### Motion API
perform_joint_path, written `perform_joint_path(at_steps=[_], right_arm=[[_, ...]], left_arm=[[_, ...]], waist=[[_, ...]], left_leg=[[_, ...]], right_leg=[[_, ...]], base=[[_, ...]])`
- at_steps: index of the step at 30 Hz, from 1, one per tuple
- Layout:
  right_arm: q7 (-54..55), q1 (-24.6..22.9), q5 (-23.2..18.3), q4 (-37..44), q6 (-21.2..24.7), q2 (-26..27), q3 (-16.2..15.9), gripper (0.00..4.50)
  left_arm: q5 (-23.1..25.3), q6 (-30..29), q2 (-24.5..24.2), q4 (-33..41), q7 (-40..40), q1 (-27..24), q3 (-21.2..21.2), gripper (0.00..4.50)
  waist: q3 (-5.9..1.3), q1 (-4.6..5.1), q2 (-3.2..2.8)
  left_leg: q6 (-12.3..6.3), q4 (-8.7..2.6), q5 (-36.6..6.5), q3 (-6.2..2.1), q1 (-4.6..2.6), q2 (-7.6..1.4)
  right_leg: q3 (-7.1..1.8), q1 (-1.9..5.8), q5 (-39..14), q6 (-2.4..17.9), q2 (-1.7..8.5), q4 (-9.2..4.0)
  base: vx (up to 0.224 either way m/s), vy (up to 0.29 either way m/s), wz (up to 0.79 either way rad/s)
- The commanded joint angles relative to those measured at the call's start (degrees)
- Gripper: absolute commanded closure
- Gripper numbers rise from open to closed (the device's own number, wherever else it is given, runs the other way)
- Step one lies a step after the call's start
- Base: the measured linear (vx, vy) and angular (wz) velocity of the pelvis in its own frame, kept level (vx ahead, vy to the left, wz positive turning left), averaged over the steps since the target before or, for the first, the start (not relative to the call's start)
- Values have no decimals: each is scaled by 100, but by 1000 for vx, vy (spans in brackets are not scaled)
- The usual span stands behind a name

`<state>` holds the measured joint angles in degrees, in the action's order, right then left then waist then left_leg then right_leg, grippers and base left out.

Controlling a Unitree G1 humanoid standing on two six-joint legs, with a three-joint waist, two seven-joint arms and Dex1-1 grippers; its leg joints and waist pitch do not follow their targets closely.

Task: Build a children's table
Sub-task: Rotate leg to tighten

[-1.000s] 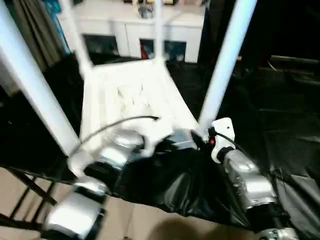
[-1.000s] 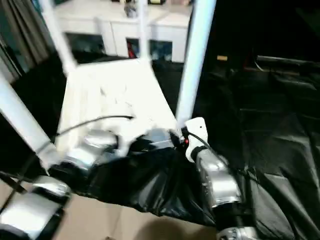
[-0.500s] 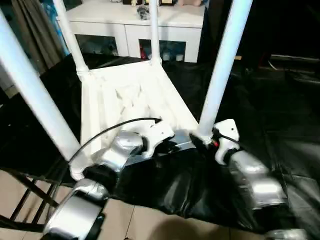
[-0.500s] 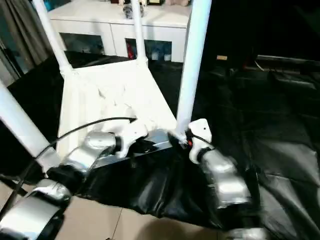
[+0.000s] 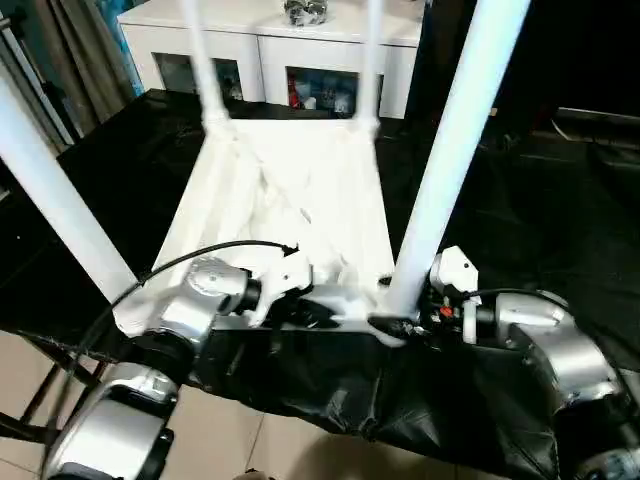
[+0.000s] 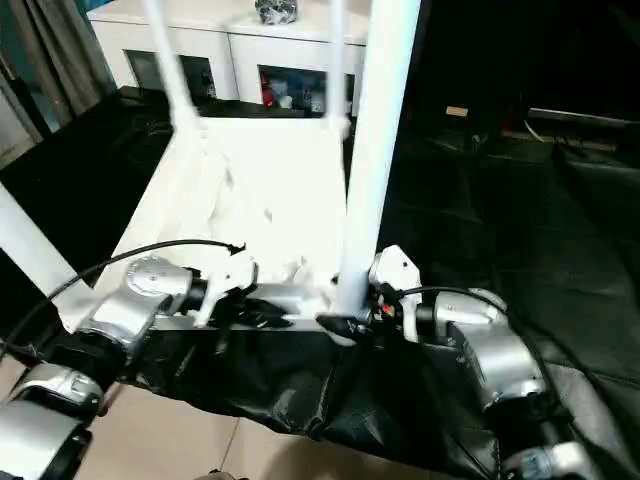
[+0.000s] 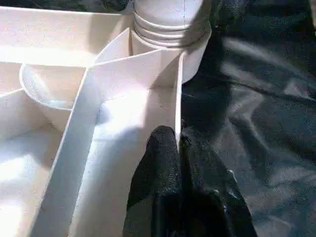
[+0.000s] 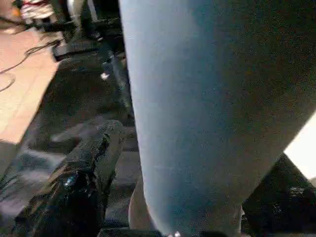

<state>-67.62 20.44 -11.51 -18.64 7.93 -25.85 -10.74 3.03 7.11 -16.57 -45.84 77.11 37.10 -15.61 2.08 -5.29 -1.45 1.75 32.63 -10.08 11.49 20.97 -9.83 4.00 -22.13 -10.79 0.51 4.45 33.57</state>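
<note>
The tabletop (image 5: 290,200) lies upside down on the black sheet (image 5: 560,230), four legs standing up from its corners. The right gripper (image 5: 392,322) straddles the near-right leg (image 5: 450,150) at its base, seemingly clamped. The left gripper (image 7: 180,148) pinches the near rim beside that socket. Open sheet lies to the right; the near edge is close.

No words, numbers or signs can be read here — not on the white table parts, not on anything else.
</note>
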Motion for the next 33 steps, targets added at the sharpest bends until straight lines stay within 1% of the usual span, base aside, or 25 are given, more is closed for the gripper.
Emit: perform_joint_path(at_steps=[1,2,3,4,7,8,10,11,15,17,19,21,22,24,25,26,27,28,29,30,31,32,33], right_arm=[[-296,53,115,-198,-39,-14,-293,142],[-296,53,115,-198,-39,-14,-293,154],[-350,95,102,-251,-36,-4,-303,175],[-350,95,102,-251,-36,-4,-303,175],[-472,186,91,-375,-54,54,-349,209],[-472,186,91,-375,-54,54,-349,218],[-492,210,110,-431,-80,88,-388,218],[-483,213,126,-444,-99,97,-401,227],[-479,223,110,-504,-113,149,-390,244],[-429,194,90,-496,-102,183,-363,247],[-375,149,67,-473,-101,217,-328,248],[-166,32,6,-383,-12,300,-228,248],[-160,29,5,-381,-10,302,-226,249],[168,-96,3,-321,30,429,-122,249],[570,-181,51,-321,43,595,-30,249],[705,-201,69,-331,47,652,0,249],[979,-240,107,-351,55,767,62,250],[1049,-245,117,-357,60,800,76,250],[1476,-279,176,-395,91,998,163,250],[1848,-300,201,-419,154,1201,240,251],[1848,-300,201,-419,154,1201,240,251],[2378,-275,240,-493,226,1488,347,251],[2671,-238,261,-553,263,1648,403,251]], left_arm=[[17,8,21,-115,144,-44,-141,450],[17,8,21,-115,144,-44,-141,450],[33,28,4,-117,174,-42,-160,450],[33,28,4,-117,174,-42,-160,450],[28,49,-20,-133,259,-40,-191,450],[28,49,-20,-133,259,-40,-191,450],[33,82,-29,-160,267,-36,-199,450],[34,89,-31,-168,271,-35,-201,450],[53,124,-24,-211,231,-26,-187,450],[54,115,-19,-221,219,-25,-173,450],[54,87,-6,-231,168,-19,-149,450],[80,-23,38,-229,21,0,-132,450],[81,-26,39,-229,18,1,-132,450],[146,-165,120,-228,-208,30,-143,450],[197,-270,246,-236,-438,54,-155,450],[208,-306,292,-241,-516,63,-154,450],[231,-379,384,-252,-673,80,-153,450],[238,-395,410,-256,-713,86,-154,450],[279,-491,564,-279,-954,120,-157,450],[304,-576,719,-288,-1126,146,-172,450],[304,-576,719,-288,-1126,146,-172,450],[329,-688,921,-326,-1399,200,-167,450],[360,-727,1020,-352,-1544,231,-178,450]], waist=[[-292,-25,119],[-293,-26,118],[-296,-28,123],[-302,-29,121],[-305,-34,146],[-307,-44,140],[-303,-45,141],[-298,-45,142],[-287,-35,134],[-279,-28,120],[-281,-29,124],[-280,-34,115],[-270,-33,118],[-253,-23,117],[-234,-13,124],[-209,9,123],[-204,30,129],[-188,53,136],[-181,80,126],[-172,106,143],[-176,109,132],[-177,136,101],[-170,160,106]], left_leg=[[-435,-338,-1213,-162,-67,-409],[-426,-339,-1197,-163,-68,-410],[-430,-335,-1175,-161,-67,-409],[-437,-335,-1141,-162,-67,-411],[-472,-321,-1075,-154,-62,-404],[-485,-317,-1037,-154,-61,-405],[-497,-316,-1027,-155,-55,-403],[-488,-319,-1059,-156,-58,-405],[-412,-329,-1203,-162,-65,-403],[-357,-340,-1319,-165,-77,-408],[-336,-344,-1349,-169,-80,-410],[-314,-347,-1366,-170,-82,-409],[-299,-356,-1413,-171,-83,-410],[-236,-376,-1568,-179,-97,-413],[-210,-385,-1676,-183,-104,-409],[-124,-404,-1883,-203,-124,-403],[-56,-415,-1972,-218,-141,-409],[13,-418,-2215,-241,-166,-388],[86,-438,-2310,-267,-168,-387],[109,-442,-2415,-286,-173,-371],[120,-439,-2463,-294,-186,-366],[117,-445,-2520,-315,-180,-361],[132,-457,-2558,-310,-183,-366]], right_leg=[[-276,213,-1346,1258,495,-383],[-278,215,-1287,1282,495,-375],[-279,219,-1243,1289,494,-369],[-277,220,-1163,1327,496,-357],[-275,230,-1058,1375,497,-344],[-275,232,-1026,1378,499,-337],[-274,234,-1038,1366,498,-337],[-272,229,-1103,1352,500,-343],[-276,223,-1372,1306,501,-374],[-282,209,-1505,1283,495,-389],[-283,211,-1526,1275,495,-386],[-289,209,-1518,1270,497,-389],[-290,204,-1572,1256,496,-396],[-295,191,-1848,1187,504,-432],[-293,180,-2020,1158,505,-451],[-292,166,-2424,1066,518,-491],[-300,152,-2593,1014,523,-506],[-288,138,-3004,896,534,-556],[-282,135,-3251,778,540,-583],[-268,130,-3514,646,543,-622],[-257,119,-3598,610,547,-635],[-246,131,-3646,548,550,-656],[-245,116,-3627,537,535,-671]], base=[[0,0,0],[0,0,0],[0,0,0],[0,0,0],[0,0,0],[0,0,0],[0,0,0],[0,0,0],[0,0,0],[0,0,0],[0,0,0],[0,0,0],[0,0,0],[0,0,0],[0,0,0],[0,0,0],[0,0,0],[0,0,0],[0,0,0],[0,0,0],[0,0,0],[0,0,0],[0,0,0]])
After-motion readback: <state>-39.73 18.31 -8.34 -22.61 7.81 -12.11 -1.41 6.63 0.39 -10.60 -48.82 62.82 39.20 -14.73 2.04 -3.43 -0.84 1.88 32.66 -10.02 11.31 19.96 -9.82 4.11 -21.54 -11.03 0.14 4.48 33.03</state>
